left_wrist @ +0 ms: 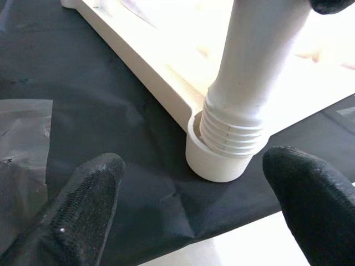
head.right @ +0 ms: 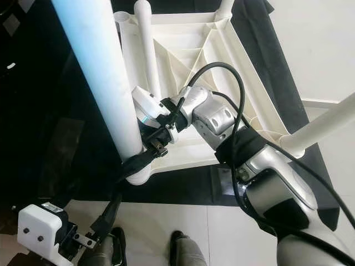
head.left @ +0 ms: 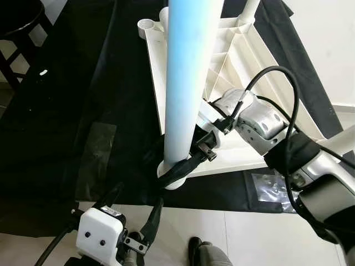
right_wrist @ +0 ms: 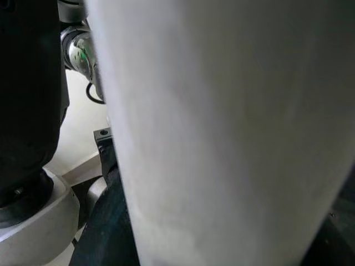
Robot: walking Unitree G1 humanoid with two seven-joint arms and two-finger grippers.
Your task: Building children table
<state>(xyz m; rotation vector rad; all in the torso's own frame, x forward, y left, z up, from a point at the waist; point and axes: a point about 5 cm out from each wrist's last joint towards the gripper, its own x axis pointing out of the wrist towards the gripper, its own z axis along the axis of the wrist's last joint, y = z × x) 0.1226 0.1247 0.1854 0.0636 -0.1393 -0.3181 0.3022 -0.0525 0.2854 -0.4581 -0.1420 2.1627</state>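
Observation:
A white plastic tabletop (head.left: 244,55) lies upside down on a black cloth (head.left: 83,83). A tall white table leg (head.left: 186,83) stands upright in the near corner socket (left_wrist: 213,160), and its threaded end shows just above the socket rim. My right gripper (head.left: 177,166) is shut on this leg just above the socket; the leg (right_wrist: 222,138) looms close in the right wrist view. My left gripper (left_wrist: 199,221) hangs open low in front, fingers apart and pointing at the socket without touching it. Two other legs (head.right: 145,44) (head.right: 324,124) stand in other corners.
A black stool (head.left: 16,27) stands at the far left. Clear plastic bags (head.left: 97,155) (head.left: 266,185) lie on the cloth to either side of the near corner. Pale floor tiles (head.left: 249,233) run along the cloth's front edge, where dark feet (head.left: 202,252) show.

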